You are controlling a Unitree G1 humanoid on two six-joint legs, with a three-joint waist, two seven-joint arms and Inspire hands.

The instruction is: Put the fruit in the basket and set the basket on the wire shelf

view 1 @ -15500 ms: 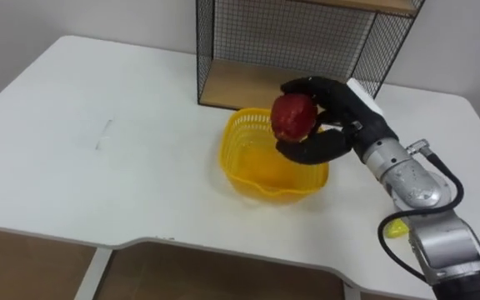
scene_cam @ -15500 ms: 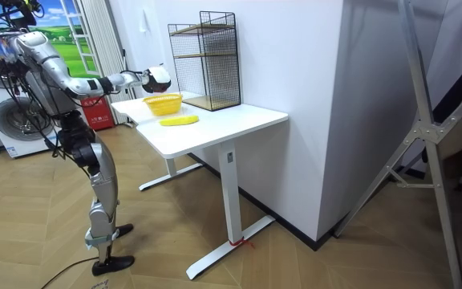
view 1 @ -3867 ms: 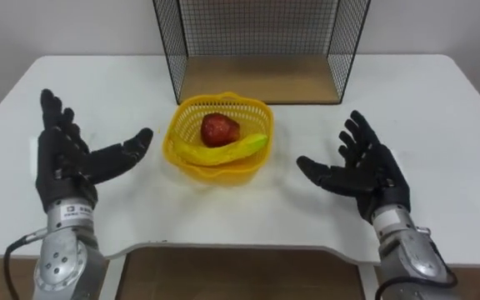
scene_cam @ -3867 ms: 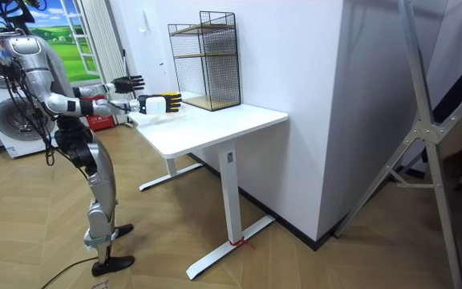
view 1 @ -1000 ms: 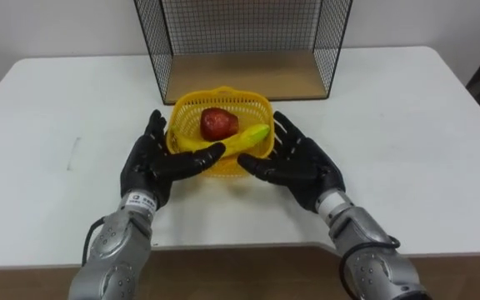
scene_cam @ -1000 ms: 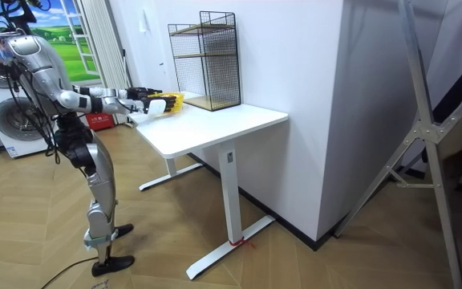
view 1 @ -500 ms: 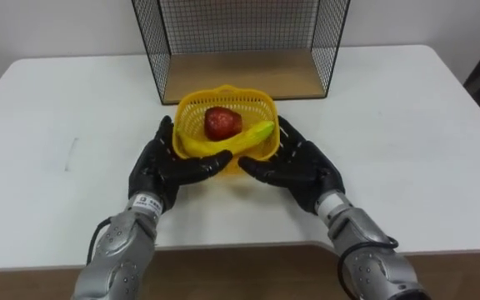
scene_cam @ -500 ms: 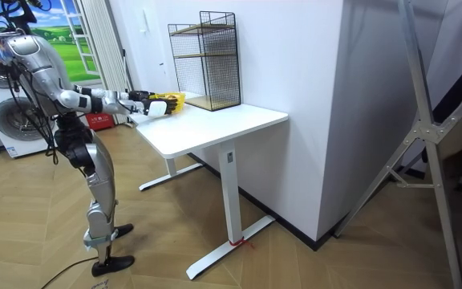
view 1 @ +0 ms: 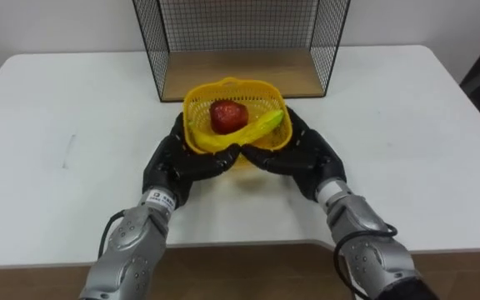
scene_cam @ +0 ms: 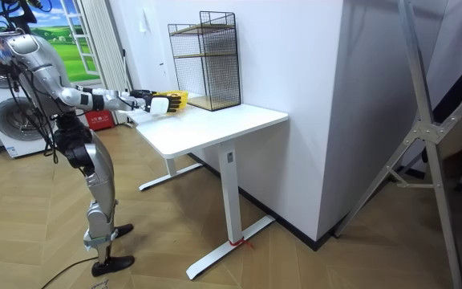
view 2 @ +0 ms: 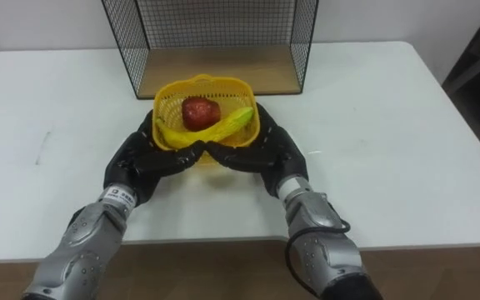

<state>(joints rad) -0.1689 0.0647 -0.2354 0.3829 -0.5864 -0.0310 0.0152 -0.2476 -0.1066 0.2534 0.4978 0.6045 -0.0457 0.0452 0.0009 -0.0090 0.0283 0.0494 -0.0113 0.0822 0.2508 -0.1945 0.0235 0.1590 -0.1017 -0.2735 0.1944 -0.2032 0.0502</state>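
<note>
The yellow basket (view 1: 195,127) holds a red apple (view 1: 227,115) and a banana (view 1: 262,127). It sits just in front of the wire shelf (view 1: 240,72), tipped a little and raised off the white table (view 1: 65,158). My left hand (view 1: 176,163) presses its left side and my right hand (view 1: 308,157) its right side. Both hands are open, with straight fingers along the basket's walls and thumbs meeting under its front. In the room view I stand at the table's end on the room view's left, both arms stretched out to the basket (scene_cam: 175,97).
The wire shelf has a wooden floor board, open towards me, and a second board higher up (scene_cam: 203,30). White table surface spreads to both sides of the basket. A wall stands behind the shelf.
Both hands have closed in from beside the basket until they press its sides. The basket has risen slightly and moved a little towards the shelf.
</note>
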